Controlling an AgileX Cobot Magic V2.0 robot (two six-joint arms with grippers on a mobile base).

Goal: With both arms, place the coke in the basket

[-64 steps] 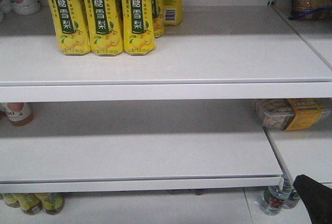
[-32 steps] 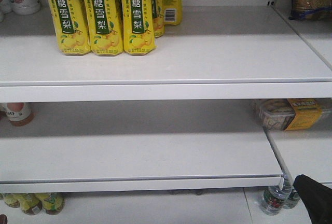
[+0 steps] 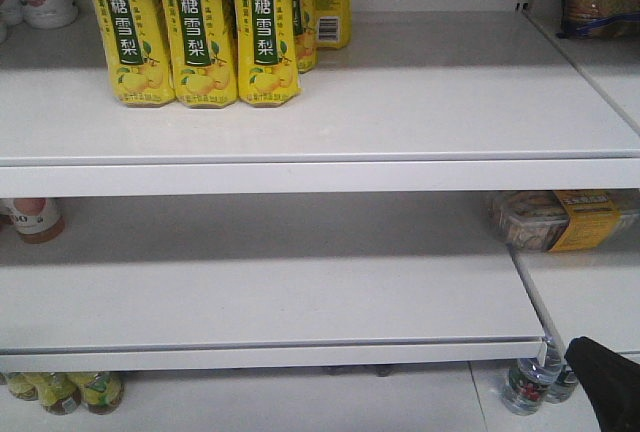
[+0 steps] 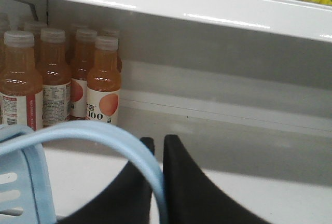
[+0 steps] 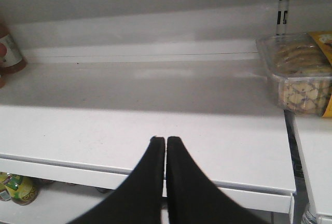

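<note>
The coke is not in view in any frame. The light blue basket (image 4: 28, 182) shows at the lower left of the left wrist view. Its flat band handle (image 4: 104, 130) arcs up and runs down between the black fingers. My left gripper (image 4: 159, 140) is shut on that handle, in front of the middle shelf. My right gripper (image 5: 165, 139) is shut and empty, its tips in front of the shelves. In the front view only a black wedge of the right arm (image 3: 605, 380) shows, at the bottom right corner.
Yellow pear-drink bottles (image 3: 190, 32) stand on the upper shelf. Orange juice bottles (image 4: 104, 84) stand at the left of the middle shelf. A clear cookie tray (image 5: 298, 73) sits on the right. Small bottles (image 3: 65, 390) and water bottles (image 3: 530, 384) stand on the lowest level.
</note>
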